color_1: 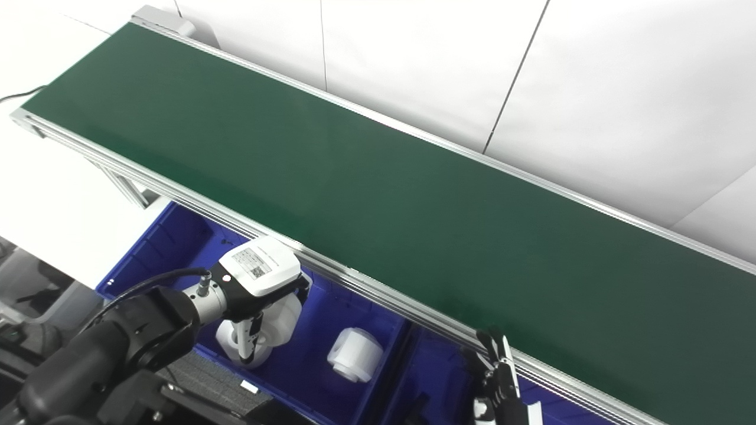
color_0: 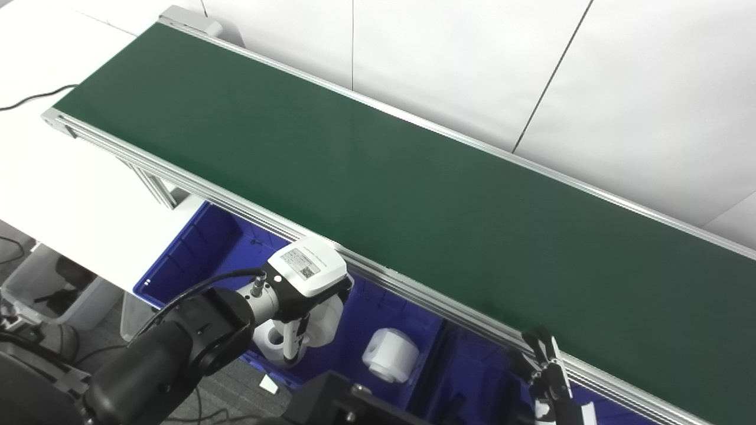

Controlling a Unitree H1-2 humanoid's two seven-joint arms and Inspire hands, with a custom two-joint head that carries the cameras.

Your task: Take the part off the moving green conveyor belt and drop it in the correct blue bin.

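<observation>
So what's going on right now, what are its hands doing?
Left hand over the blue bin, shut on a white part. Another white part already lies in the bin. Right hand barely in view, state unclear. Green belt bare.

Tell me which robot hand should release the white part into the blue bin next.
Left. The left robot hand already holds a white part over the blue bin; the right robot hand only peeks in near the conveyor belt.

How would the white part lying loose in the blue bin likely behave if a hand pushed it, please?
The white part looks like a stepped cylinder lying on its side, so it would probably roll. Its smooth, solid-looking surface suggests it is stiff and possibly slippery. The blue bin walls should contain it.
</observation>
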